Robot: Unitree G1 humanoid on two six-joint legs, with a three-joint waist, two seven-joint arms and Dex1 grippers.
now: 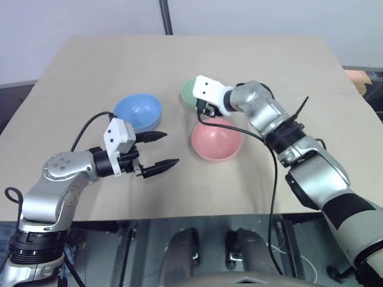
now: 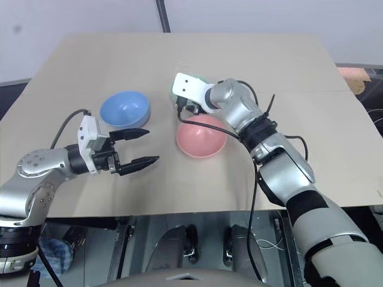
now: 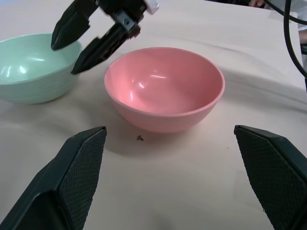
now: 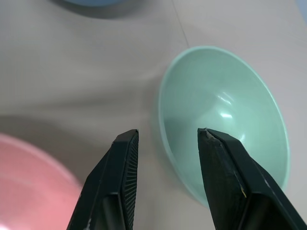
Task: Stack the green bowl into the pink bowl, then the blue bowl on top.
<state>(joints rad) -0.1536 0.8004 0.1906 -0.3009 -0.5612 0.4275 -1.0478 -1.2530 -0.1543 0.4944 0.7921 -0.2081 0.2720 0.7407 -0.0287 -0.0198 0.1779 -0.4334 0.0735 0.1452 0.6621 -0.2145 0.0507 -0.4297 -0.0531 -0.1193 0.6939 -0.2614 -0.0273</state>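
Green bowl [image 4: 225,120]: upper centre of the head views, upright on the table, empty, just beyond the pink bowl and apart from it.
Right gripper [image 4: 165,136]: parted, grasping nothing; poised above the green bowl's near rim, one finger over the inside, the other over the bare table outside.
Step in hand: approach for the rim pinch on the green bowl, as judged from the pose.
Recommended execution: lower until the rim wall sits well between the fingers, then close squarely on it. Lift clear before crossing toward the pink bowl, since its rim lies close by. Release only when centred above it, so the bowls nest.
Pink bowl [image 3: 165,88]: centre of the head views, upright, empty.
Blue bowl [image 1: 139,112]: left of centre, upright, empty, well apart from the pink bowl.
Left gripper [image 1: 157,149]: released, spread wide, holding nothing; hovers lower left, near the blue bowl, pointing toward the pink bowl.
Materials: all three bowls smooth, plain, glossy, round, thin-rimmed; likely slippery under a shallow pinch.
Table [image 1: 287,60]: flat, matte beige.
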